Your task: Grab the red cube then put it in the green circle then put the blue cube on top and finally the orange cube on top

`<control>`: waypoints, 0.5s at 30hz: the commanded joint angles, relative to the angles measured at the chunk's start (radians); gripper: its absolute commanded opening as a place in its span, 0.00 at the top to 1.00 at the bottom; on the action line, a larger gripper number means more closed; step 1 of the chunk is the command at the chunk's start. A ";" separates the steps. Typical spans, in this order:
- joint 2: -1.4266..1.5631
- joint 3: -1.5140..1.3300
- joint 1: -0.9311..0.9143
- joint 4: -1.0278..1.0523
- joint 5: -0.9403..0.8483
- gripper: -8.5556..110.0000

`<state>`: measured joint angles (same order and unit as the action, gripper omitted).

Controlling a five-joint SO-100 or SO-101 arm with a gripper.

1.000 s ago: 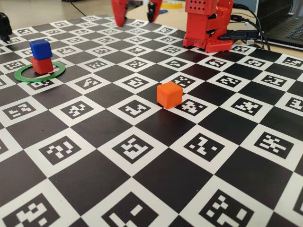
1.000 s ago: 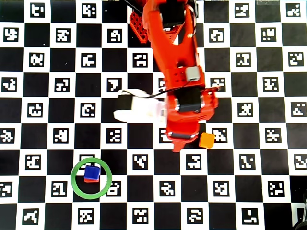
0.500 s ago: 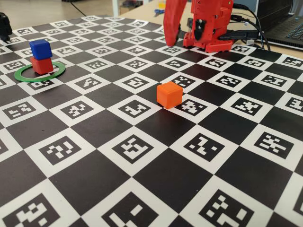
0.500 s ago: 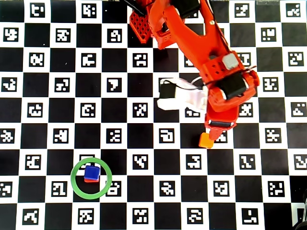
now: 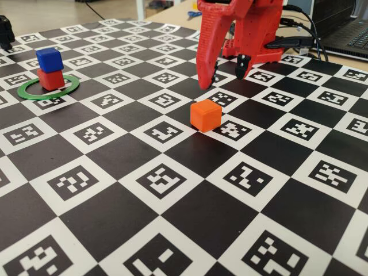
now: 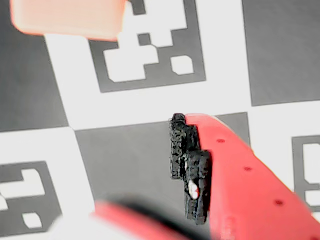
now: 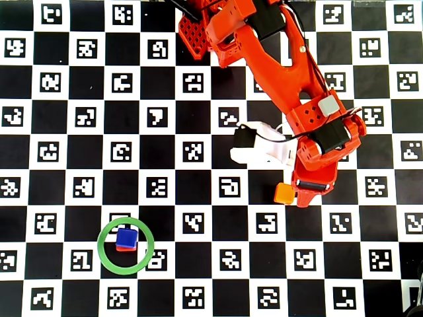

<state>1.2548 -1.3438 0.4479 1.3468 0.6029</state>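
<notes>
The orange cube [image 5: 206,115] sits alone on the checkerboard mat near the middle. It also shows in the overhead view [image 7: 285,193] and, blurred, at the top left of the wrist view [image 6: 70,17]. My red gripper [image 5: 222,80] hangs open and empty just behind the cube, close above the mat. In the wrist view the gripper [image 6: 140,170] has only mat between its jaws. The blue cube [image 5: 49,59] is stacked on the red cube [image 5: 51,79] inside the green circle [image 5: 31,95] at the far left. In the overhead view the blue cube [image 7: 126,238] hides most of the red cube.
The arm's base and cables [image 5: 270,52] stand at the back right of the mat. A laptop [image 5: 351,34] lies beyond the mat's far right edge. A dark object [image 5: 6,31] sits at the far left corner.
</notes>
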 commanded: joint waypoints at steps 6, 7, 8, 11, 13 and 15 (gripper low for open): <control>0.005 0.006 -0.035 -0.077 -0.031 0.67; 0.002 -0.002 -0.038 -0.083 -0.034 0.67; 0.000 -0.009 -0.041 -0.091 -0.038 0.67; -0.008 -0.029 -0.051 -0.104 -0.051 0.67; -0.012 -0.038 -0.052 -0.107 -0.052 0.67; -0.015 -0.048 -0.052 -0.110 -0.054 0.67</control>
<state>1.2103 -1.3990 0.4034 1.2441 0.5568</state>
